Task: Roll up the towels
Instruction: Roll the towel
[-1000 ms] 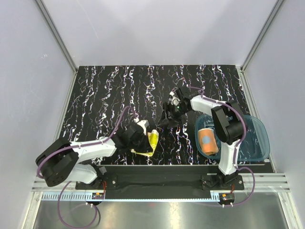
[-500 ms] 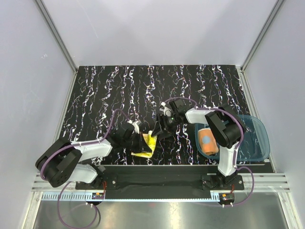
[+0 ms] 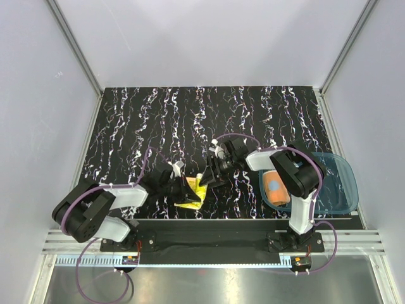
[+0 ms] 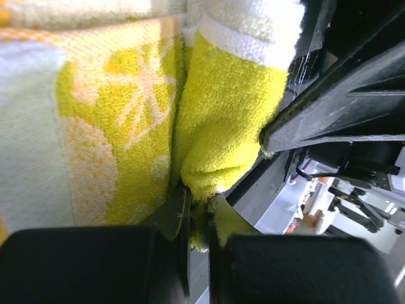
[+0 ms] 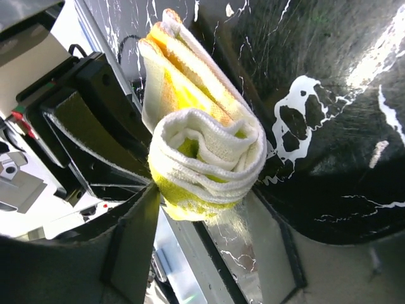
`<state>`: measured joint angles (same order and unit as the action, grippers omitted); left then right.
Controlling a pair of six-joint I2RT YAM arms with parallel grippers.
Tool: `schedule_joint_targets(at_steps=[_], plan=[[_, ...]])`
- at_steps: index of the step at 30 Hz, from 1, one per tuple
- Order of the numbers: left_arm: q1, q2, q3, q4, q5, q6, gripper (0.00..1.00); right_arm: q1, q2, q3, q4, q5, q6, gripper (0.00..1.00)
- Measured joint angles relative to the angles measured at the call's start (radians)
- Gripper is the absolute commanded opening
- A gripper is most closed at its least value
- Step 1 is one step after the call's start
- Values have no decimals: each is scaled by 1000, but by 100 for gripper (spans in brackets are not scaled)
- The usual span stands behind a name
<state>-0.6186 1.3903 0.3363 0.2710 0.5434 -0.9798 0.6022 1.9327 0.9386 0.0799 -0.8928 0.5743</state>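
The yellow towel (image 3: 193,195) lies partly rolled on the black marbled mat near the front edge. My left gripper (image 3: 182,185) is shut on one thin edge of it; in the left wrist view the yellow cloth (image 4: 126,126) is pinched between the closed fingers (image 4: 199,212). My right gripper (image 3: 205,179) is open and straddles the rolled end (image 5: 202,155). Its left finger (image 5: 136,221) touches the roll and its right finger (image 5: 272,234) stands just beside it. The orange towel (image 3: 276,187) lies rolled in the tray.
A translucent blue tray (image 3: 338,183) sits at the right edge of the mat (image 3: 158,120), beside the right arm's base. Grey walls enclose the table on three sides. The mat's front edge runs just below the yellow towel.
My right gripper has come left and down from mid-table to the yellow towel, and its jaws have narrowed round the roll. The left gripper has barely moved, still holding the towel.
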Motion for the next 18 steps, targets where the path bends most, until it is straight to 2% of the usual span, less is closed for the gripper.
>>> schedule_joint_targets(at_steps=[4,8,9,10,12,13,18], plan=[[13,2,-13,21,13,-16,0,4,5,-8,34,-1,11,55],[26,2,-18,22,23,-20,2,10,28,-10,68,-1,25,40],[28,2,-18,20,24,-19,4,11,34,-10,74,-1,27,31],[29,1,-18,17,24,-19,12,13,39,-10,79,0,31,26],[29,-5,-13,-1,18,-9,19,14,43,-10,80,3,39,12],[29,-9,-9,-14,13,-2,27,15,43,-8,76,8,40,9],[24,-72,42,-177,-64,80,41,24,43,47,-38,68,26,6]])
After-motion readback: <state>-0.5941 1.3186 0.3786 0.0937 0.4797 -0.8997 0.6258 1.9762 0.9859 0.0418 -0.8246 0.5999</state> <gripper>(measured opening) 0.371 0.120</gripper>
